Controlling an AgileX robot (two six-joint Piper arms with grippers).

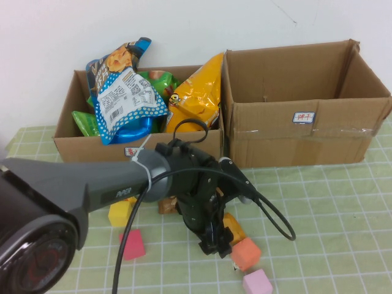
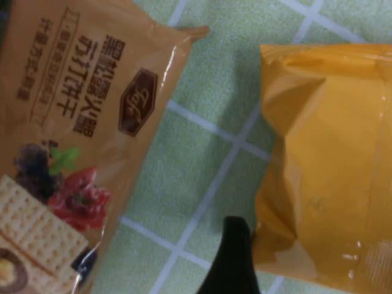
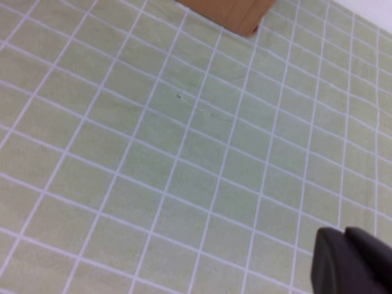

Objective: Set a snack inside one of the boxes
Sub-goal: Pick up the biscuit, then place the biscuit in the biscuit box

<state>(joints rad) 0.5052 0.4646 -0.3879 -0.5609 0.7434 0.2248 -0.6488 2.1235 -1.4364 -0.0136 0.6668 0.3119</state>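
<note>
My left gripper [image 1: 219,244] is low over the table in front of the boxes, above an orange snack packet [image 1: 233,227]. In the left wrist view one black finger [image 2: 230,257] stands at the edge of that orange packet [image 2: 324,171]; the other finger is out of frame, and the jaws look open astride the packet. A brown cracker packet [image 2: 79,141] lies beside it and also shows in the high view [image 1: 166,205]. The left box [image 1: 67,144] is full of snack bags. The right box [image 1: 306,138] is empty. My right gripper [image 3: 352,260] is shut, empty, over bare cloth.
Foam blocks lie around the arm: yellow [image 1: 119,212], red [image 1: 133,245], orange [image 1: 246,253], pink [image 1: 257,283]. A green checked cloth [image 1: 331,214] covers the table. A box corner [image 3: 229,12] shows in the right wrist view. The left arm's cable [image 1: 275,220] loops to the right.
</note>
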